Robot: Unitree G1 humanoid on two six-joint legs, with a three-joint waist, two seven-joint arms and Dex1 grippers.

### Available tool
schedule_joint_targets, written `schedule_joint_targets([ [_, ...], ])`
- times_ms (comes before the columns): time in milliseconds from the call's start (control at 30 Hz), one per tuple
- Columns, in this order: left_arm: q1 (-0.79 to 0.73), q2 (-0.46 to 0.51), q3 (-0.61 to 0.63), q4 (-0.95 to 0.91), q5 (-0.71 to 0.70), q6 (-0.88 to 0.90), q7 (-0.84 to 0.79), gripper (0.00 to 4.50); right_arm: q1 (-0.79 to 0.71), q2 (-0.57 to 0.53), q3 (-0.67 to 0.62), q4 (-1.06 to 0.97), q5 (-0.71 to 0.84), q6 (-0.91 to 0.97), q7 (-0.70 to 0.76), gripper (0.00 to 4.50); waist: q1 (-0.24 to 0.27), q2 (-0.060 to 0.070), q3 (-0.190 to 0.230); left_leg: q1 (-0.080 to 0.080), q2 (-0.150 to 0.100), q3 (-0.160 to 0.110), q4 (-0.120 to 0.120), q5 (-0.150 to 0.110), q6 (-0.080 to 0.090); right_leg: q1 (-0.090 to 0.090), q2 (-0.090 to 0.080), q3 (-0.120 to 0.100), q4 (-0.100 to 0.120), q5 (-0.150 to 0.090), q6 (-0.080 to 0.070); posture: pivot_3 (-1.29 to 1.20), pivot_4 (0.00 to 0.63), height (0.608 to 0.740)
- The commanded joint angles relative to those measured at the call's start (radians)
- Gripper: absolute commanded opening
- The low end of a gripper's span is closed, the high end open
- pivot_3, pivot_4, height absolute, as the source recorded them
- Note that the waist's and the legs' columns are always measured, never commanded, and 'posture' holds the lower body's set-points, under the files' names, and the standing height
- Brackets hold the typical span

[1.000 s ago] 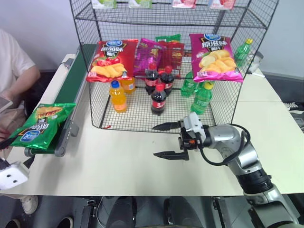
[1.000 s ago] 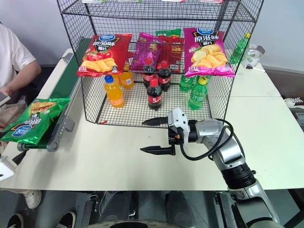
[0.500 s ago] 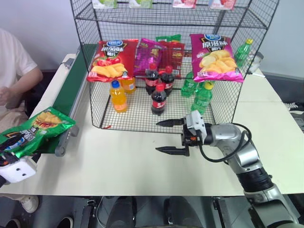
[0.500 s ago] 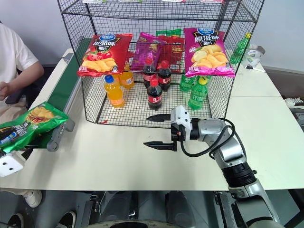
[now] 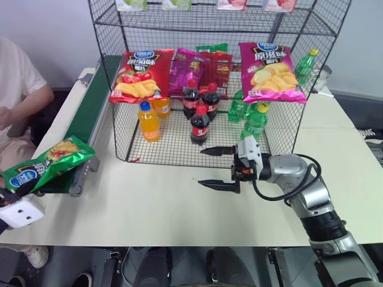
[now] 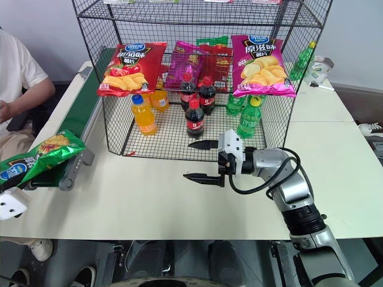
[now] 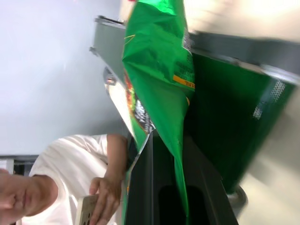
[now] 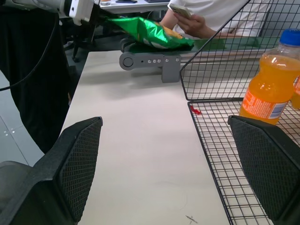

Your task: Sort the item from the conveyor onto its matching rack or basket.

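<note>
Pick-up step underway: the large glossy green chip bag (image 5: pixel 51 164) is pinched at its near end by the left hand (image 5: pixel 13 196), fingers together on it, at the near end of the dark green conveyor belt (image 5: pixel 90 104) w/ grey rails. Next, a carry across the pale tabletop (image 5: pixel 149 203) to the tall black wire-mesh rack (image 5: pixel 209 24) is judged needed. The right hand (image 5: pixel 220 167), fingers apart & empty, sits in front of the rack, possibly in the way.

Left hand (image 5: pixel 13 194): low at the robot's far left, white wrist housing showing, black fingers closed on the near edge of the green chip bag (image 5: pixel 48 164), gripper pointing roughly level and forward. Right hand (image 5: pixel 216 167): out ahead at centre on a bent silver forearm, turned to point toward the robot's left, its two black fingers (image 5: pixel 218 183) spread wide and gripping nothing.
</note>
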Motion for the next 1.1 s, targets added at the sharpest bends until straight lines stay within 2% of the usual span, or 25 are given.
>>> schedule_joint_targets([
  [33, 0.024, -0.022, 0.084, -0.118, -0.391, 0.057, -0.174, 0.03, -0.026, 0.004, -0.026, -0.005, 0.003, -0.022, -0.002, 4.5, -0.001, 0.0, 0.0, 0.0, 0.0, 0.0, 0.0, 0.0, 0.0, 0.0, 0.0, 0.0, 0.0, 0.0, 0.0, 0.0, 0.15, 0.739],
  [133, 0.153, -0.03, 0.125, -0.347, -0.781, 0.251, -0.467, 0.03, -0.032, -0.001, -0.028, 0.011, -0.001, -0.032, 0.007, 4.5, -0.006, -0.001, 0.0, 0.0, 0.001, 0.0, 0.0, 0.0, 0.0, 0.0, -0.001, 0.0, 0.0, 0.0, 0.0, 0.0, 0.15, 0.739],
  [233, 0.305, -0.017, 0.226, -0.537, -1.013, 0.504, -0.641, 0.03, -0.042, -0.003, -0.029, 0.042, -0.011, -0.056, 0.018, 4.5, -0.022, 0.0, 0.0, 0.0, 0.0, 0.0, 0.0, 0.0, 0.0, 0.001, -0.002, 0.0, -0.002, 0.0, 0.0, 0.0, 0.15, 0.739],
  [367, 0.433, 0.01, 0.384, -0.712, -1.27, 0.854, -0.767, 0.03, -0.054, -0.001, -0.035, 0.07, -0.012, -0.073, 0.036, 4.5, -0.024, 0.0, 0.0, 0.001, 0.0, -0.001, -0.001, 0.0, 0.0, 0.002, 0.0, 0.0, -0.001, 0.0, -0.001, 0.0, 0.15, 0.739],
  [500, 0.437, 0.024, 0.429, -0.849, -1.479, 1.114, -0.794, 0.03, -0.043, -0.015, -0.034, 0.039, 0.043, -0.008, 0.085, 4.5, -0.02, 0.001, 0.001, 0.006, 0.0, -0.001, 0.0, 0.0, 0.0, 0.006, 0.0, 0.0, -0.001, 0.0, 0.0, 0.0, 0.15, 0.739],
  [600, 0.372, 0.043, 0.375, -0.91, -1.509, 1.214, -0.793, 0.03, -0.04, -0.031, -0.046, -0.014, 0.132, 0.105, 0.122, 4.5, -0.019, 0.001, 0.001, 0.009, 0.0, -0.001, -0.001, 0.0, 0.0, 0.011, 0.0, 0.0, -0.003, 0.0, 0.0, 0.0, 0.15, 0.739],
  [667, 0.317, 0.057, 0.315, -0.921, -1.464, 1.248, -0.821, 0.03, -0.048, -0.054, -0.04, -0.017, 0.13, 0.107, 0.162, 4.5, -0.02, 0.002, 0.001, 0.01, 0.0, -0.001, -0.001, 0.0, 0.0, 0.011, 0.001, 0.0, -0.003, 0.0, 0.0, 0.0, 0.15, 0.739],
  [900, -0.003, 0.094, 0.106, -0.845, -1.428, 1.353, -0.85, 0.03, -0.035, -0.116, -0.02, -0.064, 0.181, 0.188, 0.27, 4.5, -0.019, 0.002, 0.001, 0.011, 0.0, -0.001, -0.001, 0.0, 0.0, 0.012, 0.004, 0.001, -0.003, 0.0, -0.001, 0.0, 0.15, 0.739],
  [1100, -0.178, 0.06, -0.03, -0.809, -1.392, 1.414, -0.877, 0.03, -0.061, -0.051, 0.027, -0.104, 0.2, 0.262, 0.235, 4.5, -0.023, 0.002, 0.001, 0.01, 0.001, -0.001, -0.002, 0.0, 0.0, 0.01, 0.004, 0.002, -0.003, 0.0, 0.0, 0.0, 0.15, 0.739],
])
